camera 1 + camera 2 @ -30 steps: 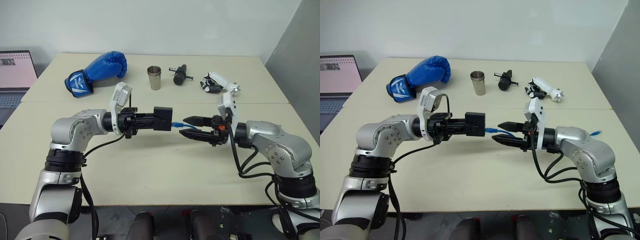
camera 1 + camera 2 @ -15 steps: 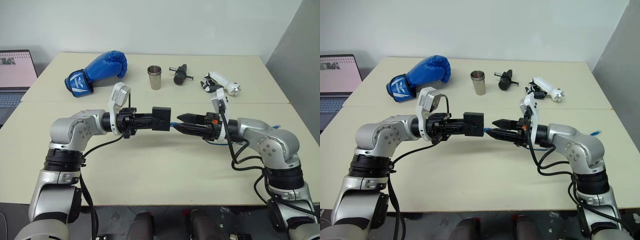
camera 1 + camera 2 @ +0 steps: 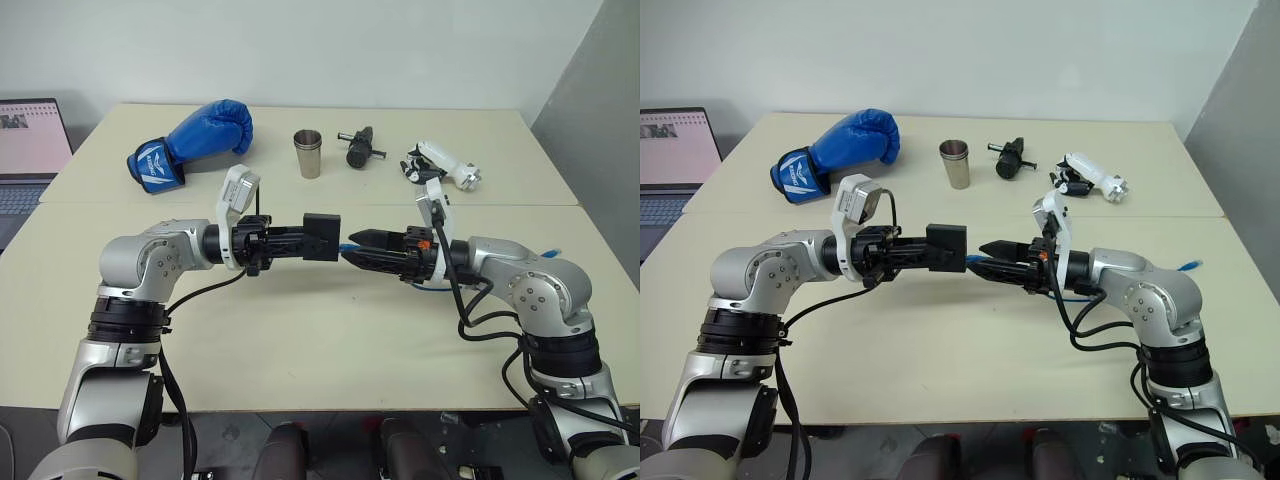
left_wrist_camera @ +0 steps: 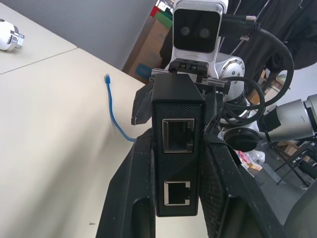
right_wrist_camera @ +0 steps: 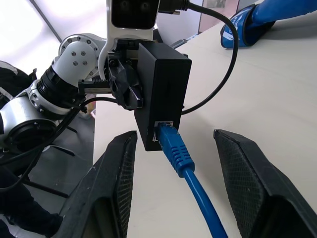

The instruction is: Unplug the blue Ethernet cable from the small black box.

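Observation:
My left gripper (image 3: 305, 241) is shut on the small black box (image 3: 322, 238) and holds it level above the table. The box's near edge (image 4: 178, 144) shows two empty ports between the left fingers (image 4: 130, 198). The blue Ethernet cable (image 5: 171, 144) is plugged into the box's far edge (image 5: 161, 99). It runs under my right arm, and its free end (image 3: 1190, 266) lies on the table. My right gripper (image 3: 347, 247) points at the box and is open. Its fingers (image 5: 116, 188) stand on either side of the plug without touching it.
At the back of the cream table (image 3: 300, 340) lie a blue boxing glove (image 3: 195, 140), a metal cup (image 3: 309, 153), a black cylindrical tool (image 3: 358, 148) and a white-and-black gadget (image 3: 440, 165). A laptop (image 3: 30, 150) stands at the far left.
My right gripper has edged left toward the box and rolled slightly, so its tips now flank the plug. The right elbow has drawn in. The left gripper and box have stayed put.

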`<state>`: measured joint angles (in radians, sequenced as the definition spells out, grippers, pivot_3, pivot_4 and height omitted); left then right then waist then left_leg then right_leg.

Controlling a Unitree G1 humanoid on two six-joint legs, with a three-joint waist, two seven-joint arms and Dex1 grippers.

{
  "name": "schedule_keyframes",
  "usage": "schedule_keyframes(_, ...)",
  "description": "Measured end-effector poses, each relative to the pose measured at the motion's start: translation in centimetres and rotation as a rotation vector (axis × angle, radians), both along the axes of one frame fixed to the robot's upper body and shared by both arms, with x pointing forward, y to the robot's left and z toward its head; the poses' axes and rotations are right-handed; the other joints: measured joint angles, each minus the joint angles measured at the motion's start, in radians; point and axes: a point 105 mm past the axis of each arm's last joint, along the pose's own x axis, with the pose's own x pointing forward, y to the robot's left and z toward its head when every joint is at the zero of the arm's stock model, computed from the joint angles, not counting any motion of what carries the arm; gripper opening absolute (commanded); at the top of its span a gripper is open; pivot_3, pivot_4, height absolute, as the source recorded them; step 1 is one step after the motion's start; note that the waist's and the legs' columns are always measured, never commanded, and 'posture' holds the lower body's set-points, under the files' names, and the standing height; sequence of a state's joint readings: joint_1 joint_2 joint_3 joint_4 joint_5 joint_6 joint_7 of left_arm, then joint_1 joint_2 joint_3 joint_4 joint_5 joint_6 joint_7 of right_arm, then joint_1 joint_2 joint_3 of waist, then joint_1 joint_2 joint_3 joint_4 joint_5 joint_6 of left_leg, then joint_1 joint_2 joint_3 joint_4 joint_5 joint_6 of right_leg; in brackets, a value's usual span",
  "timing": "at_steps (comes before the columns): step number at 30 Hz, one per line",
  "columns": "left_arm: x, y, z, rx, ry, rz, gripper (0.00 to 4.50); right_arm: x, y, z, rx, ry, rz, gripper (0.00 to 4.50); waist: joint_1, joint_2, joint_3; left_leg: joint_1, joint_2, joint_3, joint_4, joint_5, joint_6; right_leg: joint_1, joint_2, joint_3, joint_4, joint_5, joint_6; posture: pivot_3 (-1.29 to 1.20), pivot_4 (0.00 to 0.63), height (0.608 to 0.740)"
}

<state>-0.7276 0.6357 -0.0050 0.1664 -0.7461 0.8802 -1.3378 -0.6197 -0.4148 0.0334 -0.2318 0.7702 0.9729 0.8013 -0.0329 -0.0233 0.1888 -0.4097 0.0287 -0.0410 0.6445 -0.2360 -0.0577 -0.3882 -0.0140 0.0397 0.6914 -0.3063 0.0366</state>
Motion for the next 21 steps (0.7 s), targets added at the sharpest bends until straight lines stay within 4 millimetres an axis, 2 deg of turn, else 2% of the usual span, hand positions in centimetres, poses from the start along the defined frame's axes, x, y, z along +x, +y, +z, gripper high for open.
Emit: schedule_keyframes(21, 0.03, 0.01, 0.02, 0.002, -0.013, 0.002, 0.78, -0.54, 0.75, -0.21, 0.018, 0.051, 0.038, 2.6, 0.0, 0.0, 0.0, 0.0, 0.0, 0.0, 0.0, 0.0, 0.0, 0.0, 0.0, 0.0, 0.0, 0.0, 0.0, 0.0, 0.15, 0.74)
